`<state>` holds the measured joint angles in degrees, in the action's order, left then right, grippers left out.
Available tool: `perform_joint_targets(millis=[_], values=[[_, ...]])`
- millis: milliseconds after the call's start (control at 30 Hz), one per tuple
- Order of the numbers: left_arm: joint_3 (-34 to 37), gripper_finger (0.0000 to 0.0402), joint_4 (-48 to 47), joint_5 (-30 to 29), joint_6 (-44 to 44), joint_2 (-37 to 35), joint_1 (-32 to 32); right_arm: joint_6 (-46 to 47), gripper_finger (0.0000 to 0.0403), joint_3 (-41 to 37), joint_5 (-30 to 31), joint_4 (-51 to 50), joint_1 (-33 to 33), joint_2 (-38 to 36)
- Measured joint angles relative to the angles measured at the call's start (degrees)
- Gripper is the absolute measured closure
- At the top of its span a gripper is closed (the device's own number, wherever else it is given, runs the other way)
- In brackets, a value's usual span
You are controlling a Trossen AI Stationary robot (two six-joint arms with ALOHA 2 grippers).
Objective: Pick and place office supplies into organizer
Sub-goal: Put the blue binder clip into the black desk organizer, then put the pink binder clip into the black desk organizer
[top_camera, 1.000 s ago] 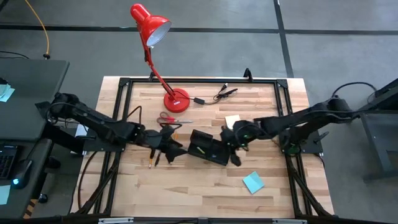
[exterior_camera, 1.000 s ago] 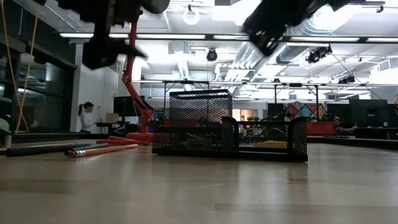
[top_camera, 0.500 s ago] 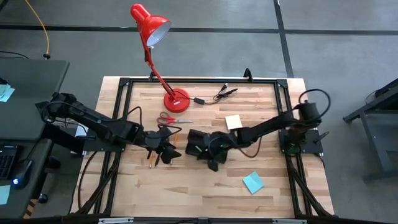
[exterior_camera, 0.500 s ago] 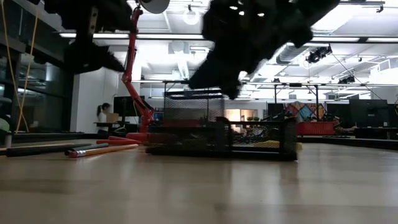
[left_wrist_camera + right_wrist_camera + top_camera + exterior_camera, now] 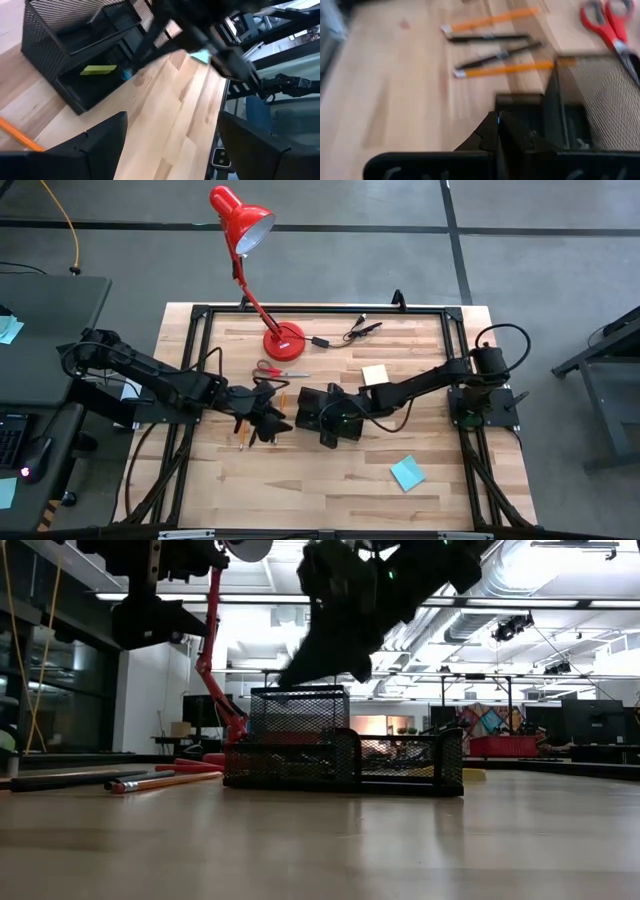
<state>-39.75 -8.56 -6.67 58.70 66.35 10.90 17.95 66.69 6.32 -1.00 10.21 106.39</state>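
Pale wooden table (image 5: 330, 480) inside a black metal frame, grey floor all round; a lit workshop beyond it in the low view.

At left, the left gripper (image 5: 262, 420) well above the pencils and pens (image 5: 244, 438), fingers (image 5: 100, 140) spread wide with nothing between them. Red-handled scissors (image 5: 272, 370) flat on the wood just behind it, a red desk lamp (image 5: 245, 230) farther back.

Near the middle, the black mesh organizer (image 5: 322, 406) upright on the table, a small yellow item (image 5: 98, 70) lying in its low compartment. Directly above it, the right gripper (image 5: 335, 430), fingers (image 5: 498, 131) pressed together, empty.

Further right, a pale yellow sticky-note pad (image 5: 374, 374) behind the right arm and a teal-blue pad (image 5: 407, 472) nearer the front edge, both well apart from the organizer.
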Motion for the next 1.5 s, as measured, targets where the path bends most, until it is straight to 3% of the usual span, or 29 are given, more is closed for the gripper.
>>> perform_joint_targets(millis=[267, 400, 733, 900, 1267, 1500], values=[[0.0, 0.0103, 1.6, 0.7, -0.6, 0.0, 0.0, -0.4, 0.0403, 0.1, 5.5, -1.3, 2.0, 1.9], [0.0, 0.0103, 1.6, 0.9, -1.6, 0.0, 0.0, -0.2, 0.0398, 0.1, 4.5, -1.7, 2.0, 2.0], [0.0, 0.0103, 1.6, 1.3, -1.7, 0.0, 0.0, 0.0, 0.0303, 0.1, 8.6, -2.0, 2.2, 2.4], [0.0, 0.0103, 1.6, 1.3, -3.0, 0.0, 0.0, 1.2, 0.0285, 0.1, 8.0, -1.2, 2.3, 2.4], [0.0, 0.0103, 1.3, 2.1, -10.5, 0.1, 0.0, 8.9, 0.0286, 0.1, -5.6, 2.4, -0.4, -2.0], [0.0, 0.0103, 1.9, 1.9, -24.7, -0.6, 0.0, 10.3, 0.0286, 0.1, -16.3, 2.9, -5.0, -8.5]])
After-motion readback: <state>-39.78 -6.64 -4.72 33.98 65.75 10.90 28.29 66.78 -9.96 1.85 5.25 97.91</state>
